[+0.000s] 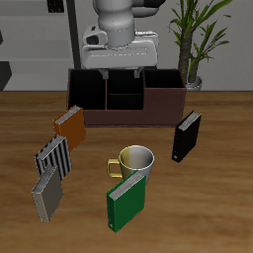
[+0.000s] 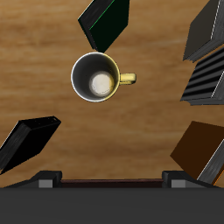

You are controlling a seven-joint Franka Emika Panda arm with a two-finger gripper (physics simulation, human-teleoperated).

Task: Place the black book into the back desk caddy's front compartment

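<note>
Black book (image 1: 187, 136) stands untouched on the desk (image 1: 212, 198) beside the back desk caddy (image 1: 126, 96), above which the pincer (image 1: 121, 71) hovers, its spread indiscernible, so everything remains.

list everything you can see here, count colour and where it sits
black book: 1, black, standing on the table in front of the caddy's end, near the plant
back desk caddy: 1, dark brown-black, far side of the table below the arm
mug: 1, metallic with yellow handle, table centre
green book: 1, green, nearest the front edge, before the mug
orange-brown book: 1, near the caddy's other end
striped book: 1, black and white, in front of the orange-brown book
grey book: 1, grey, nearer the front edge
plant: 1, green, behind the caddy
gripper: 1, white, above the caddy; fingers not clearly visible
</note>
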